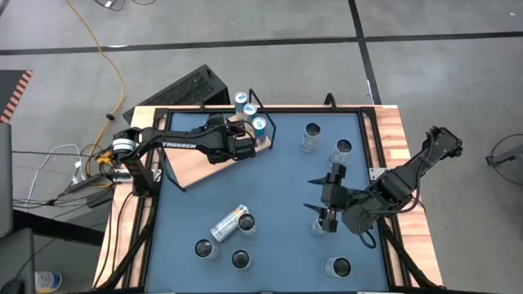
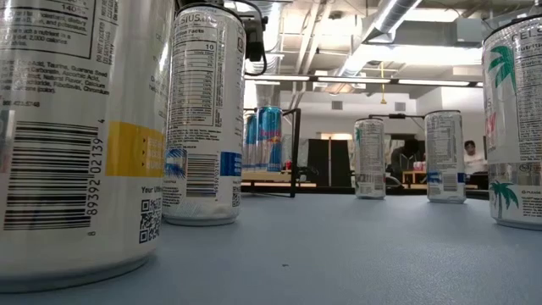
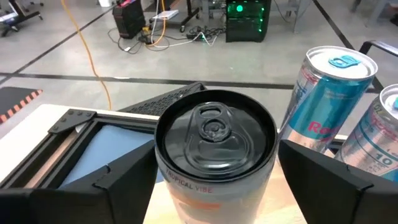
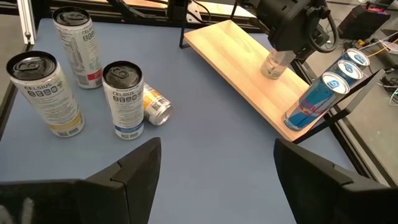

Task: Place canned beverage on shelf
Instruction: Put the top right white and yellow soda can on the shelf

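Note:
The shelf (image 1: 200, 163) is a pale wood board at the table's far left, with a black wire frame (image 4: 348, 102) at its far end. Three blue-topped cans (image 1: 249, 110) stand in a row by that frame. A black-topped can (image 3: 214, 149) stands upright with its base on the board (image 4: 273, 65). My left gripper (image 3: 214, 186) is open, with one finger close on each side of this can and narrow gaps showing. My right gripper (image 1: 321, 200) hangs open over the table's right half with nothing between its fingers (image 4: 214, 165).
Several more cans stand on the blue tabletop: two at the far right (image 1: 311, 135), some near the front (image 1: 204, 247) (image 1: 337, 267) and one under my right arm. One can lies on its side (image 1: 229, 222). Black rails border the table (image 1: 372, 139).

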Available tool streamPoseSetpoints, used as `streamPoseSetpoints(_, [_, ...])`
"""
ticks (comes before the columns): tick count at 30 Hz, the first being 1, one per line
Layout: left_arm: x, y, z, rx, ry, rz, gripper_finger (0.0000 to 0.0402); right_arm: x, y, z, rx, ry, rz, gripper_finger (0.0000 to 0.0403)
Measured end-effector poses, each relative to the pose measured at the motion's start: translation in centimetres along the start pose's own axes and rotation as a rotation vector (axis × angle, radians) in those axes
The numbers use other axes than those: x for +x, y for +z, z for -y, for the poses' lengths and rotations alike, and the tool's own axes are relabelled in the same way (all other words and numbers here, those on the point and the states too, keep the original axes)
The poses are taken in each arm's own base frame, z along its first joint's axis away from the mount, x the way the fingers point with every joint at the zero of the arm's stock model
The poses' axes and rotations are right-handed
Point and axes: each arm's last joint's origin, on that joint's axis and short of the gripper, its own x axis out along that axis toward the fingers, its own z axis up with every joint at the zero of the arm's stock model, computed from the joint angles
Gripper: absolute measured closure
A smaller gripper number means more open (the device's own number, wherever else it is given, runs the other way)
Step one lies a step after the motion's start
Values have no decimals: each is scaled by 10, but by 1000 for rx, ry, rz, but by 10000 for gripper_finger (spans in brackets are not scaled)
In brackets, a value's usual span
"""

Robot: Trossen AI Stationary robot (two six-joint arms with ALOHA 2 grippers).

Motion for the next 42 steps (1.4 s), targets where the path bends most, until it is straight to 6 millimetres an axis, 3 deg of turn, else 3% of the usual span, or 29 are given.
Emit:
streamPoseSetpoints(12, [-13, 4, -1, 88, -38, 31, 83, 0, -1, 0, -7, -2, -6, 107])
streamPoseSetpoints(20, [-38, 28, -15, 225, -104, 68, 83, 0, -1, 0, -9, 1, -11, 107])
streamPoseSetpoints(25, [-75, 59, -43, 325, -229, 101, 83, 0, -2, 0, -11, 29, -27, 107])
streamPoseSetpoints(30, [-98, 90, -91, 452, -411, 97, 83, 0, -2, 0, -14, 29, -31, 107])
streamPoseSetpoints(34, [-95, 94, -124, 521, -642, 67, 83, 0, -3, 0, -21, 27, -38, 107])
streamPoseSetpoints(38, [-86, 86, -138, 505, -1022, 170, 83, 0, -4, 0, -44, 24, -44, 107])
streamPoseSetpoints(42, [-69, 73, -148, 533, -1108, 276, 83, 0, -4, 1, -70, 23, -43, 107])
